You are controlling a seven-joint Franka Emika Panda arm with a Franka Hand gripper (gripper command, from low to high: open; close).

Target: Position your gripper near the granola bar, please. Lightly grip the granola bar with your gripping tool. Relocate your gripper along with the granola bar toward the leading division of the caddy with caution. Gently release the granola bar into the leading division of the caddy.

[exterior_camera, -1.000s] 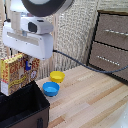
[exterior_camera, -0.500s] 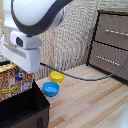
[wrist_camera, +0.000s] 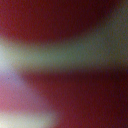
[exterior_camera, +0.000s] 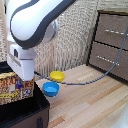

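1. Granola bar (exterior_camera: 15,87) stands on edge over the black caddy (exterior_camera: 30,112), under my gripper (exterior_camera: 21,80)
2. The fingers clamp it
3. Yellow bowl (exterior_camera: 57,76) and blue bowl (exterior_camera: 51,89) sit beside the caddy
4. Wrist view shows only red blur

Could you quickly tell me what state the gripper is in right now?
Gripper: shut on the granola bar, above the caddy.

Yellow-red granola bar (exterior_camera: 15,87), upright over caddy (exterior_camera: 30,112)
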